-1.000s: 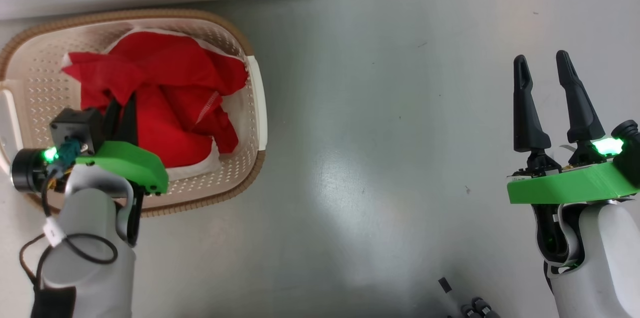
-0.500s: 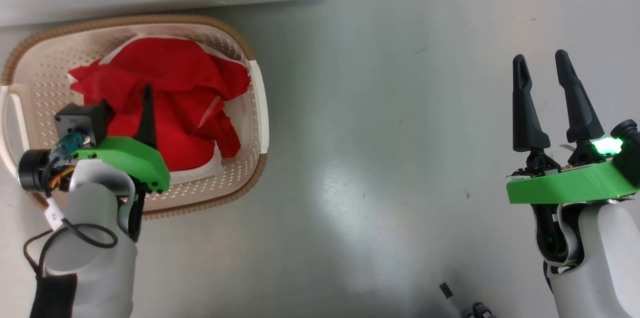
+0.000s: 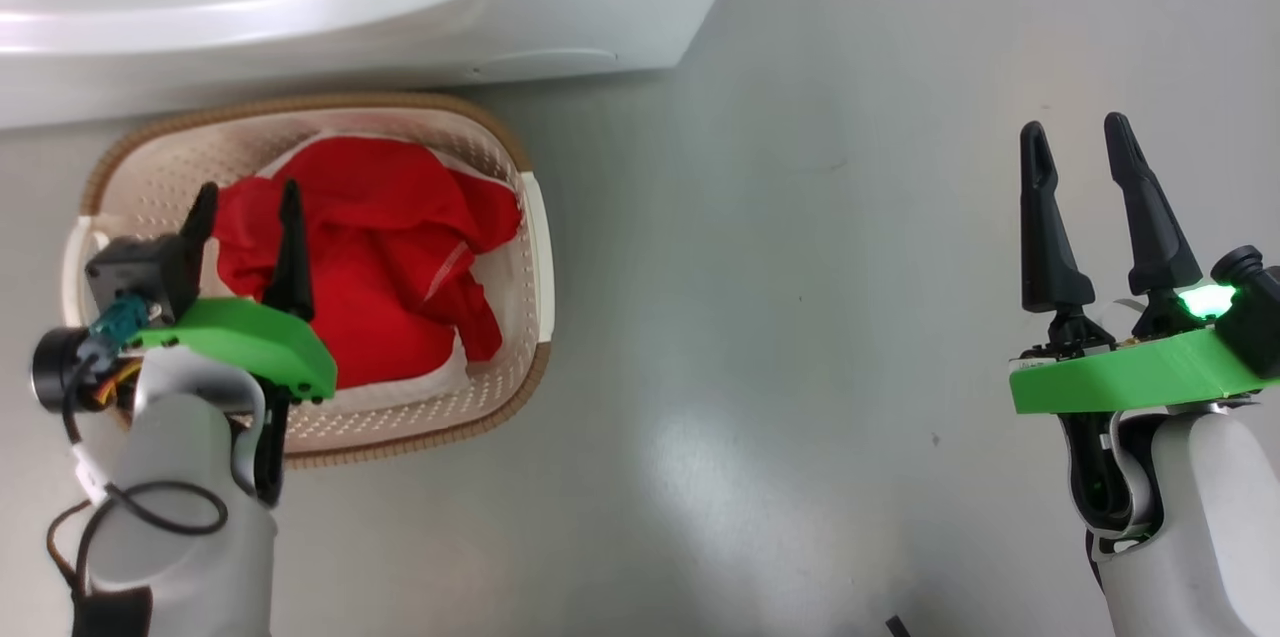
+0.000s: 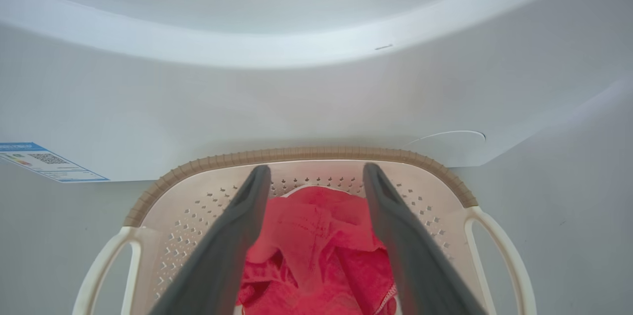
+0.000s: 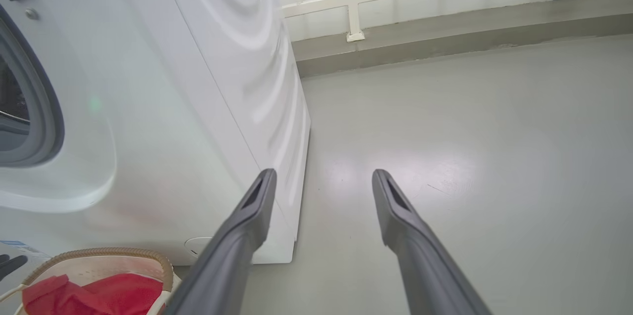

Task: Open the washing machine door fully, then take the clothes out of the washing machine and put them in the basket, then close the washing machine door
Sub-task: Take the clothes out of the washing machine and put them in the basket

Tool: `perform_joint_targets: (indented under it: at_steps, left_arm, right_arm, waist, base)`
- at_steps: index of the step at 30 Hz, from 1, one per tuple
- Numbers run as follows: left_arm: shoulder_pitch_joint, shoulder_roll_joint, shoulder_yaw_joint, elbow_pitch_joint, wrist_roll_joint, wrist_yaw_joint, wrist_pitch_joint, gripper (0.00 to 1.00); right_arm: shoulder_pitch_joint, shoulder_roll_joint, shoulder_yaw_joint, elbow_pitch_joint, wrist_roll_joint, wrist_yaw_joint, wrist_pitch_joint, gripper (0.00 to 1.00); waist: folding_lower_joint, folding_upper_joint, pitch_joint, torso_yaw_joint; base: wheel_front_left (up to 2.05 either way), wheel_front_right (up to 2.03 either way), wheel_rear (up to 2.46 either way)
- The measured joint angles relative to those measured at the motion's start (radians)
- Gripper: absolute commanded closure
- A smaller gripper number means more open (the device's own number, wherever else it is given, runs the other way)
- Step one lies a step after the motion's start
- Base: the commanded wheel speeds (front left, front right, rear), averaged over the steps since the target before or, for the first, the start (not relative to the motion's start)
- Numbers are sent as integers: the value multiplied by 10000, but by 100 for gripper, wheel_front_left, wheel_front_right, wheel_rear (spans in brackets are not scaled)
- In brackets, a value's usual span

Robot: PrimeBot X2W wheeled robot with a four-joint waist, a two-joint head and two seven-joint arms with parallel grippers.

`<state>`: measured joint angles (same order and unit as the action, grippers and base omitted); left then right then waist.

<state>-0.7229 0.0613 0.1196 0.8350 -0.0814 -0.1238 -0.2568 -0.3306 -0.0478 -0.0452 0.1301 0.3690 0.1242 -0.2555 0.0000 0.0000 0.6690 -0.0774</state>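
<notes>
Nearest, the left gripper (image 3: 248,202), with its two long dark fingers, hovers over the near-left part of the small cream perforated plastic basket (image 3: 330,100), fingers spread apart and holding nothing. Well off to the right, the right gripper (image 3: 1075,129) hangs over the glossy grey floor (image 3: 800,317), its fingers likewise parted and empty. Inside the basket lies a heap of bright red cloth garments (image 3: 390,247), with a white one showing beneath its near edge. Just beyond the basket's brown woven-look rim stands the big white boxy washing machine (image 3: 400,7), its grey rubber ring (image 5: 44,122) showing in the right wrist view.
</notes>
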Motion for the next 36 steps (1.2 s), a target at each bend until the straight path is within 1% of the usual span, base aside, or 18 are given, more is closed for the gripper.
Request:
perform_joint_targets:
  at_steps: [4, 14, 26, 36]
  left_arm:
    - [468, -96, 111, -587, -4, -2, 0, 0]
    - [1564, -134, 148, -2150, 6, -12, 0, 0]
    - [2793, -134, -232, -3950, -169, -12, -2, 0]
    - [3889, -140, -318, -5298, -184, -12, -2, 0]
  right_arm:
    - [117, 0, 0, 102, -2, 0, 0, 0]
    - [702, 4, -4, 328, -29, 0, 0, 0]
    - [1263, 8, -61, 456, -40, 0, 0, 0]
    - [1934, 15, -115, 497, -40, 0, 0, 0]
  waist:
    - [0, 0, -454, 13]
    - [0, 0, -1666, 69]
    - [0, 0, -2804, 181]
    - [0, 0, -3600, 287]
  base:
    - [0, 0, 0]
    - [0, 0, 0]
    - [0, 0, 0]
    - [0, 0, 0]
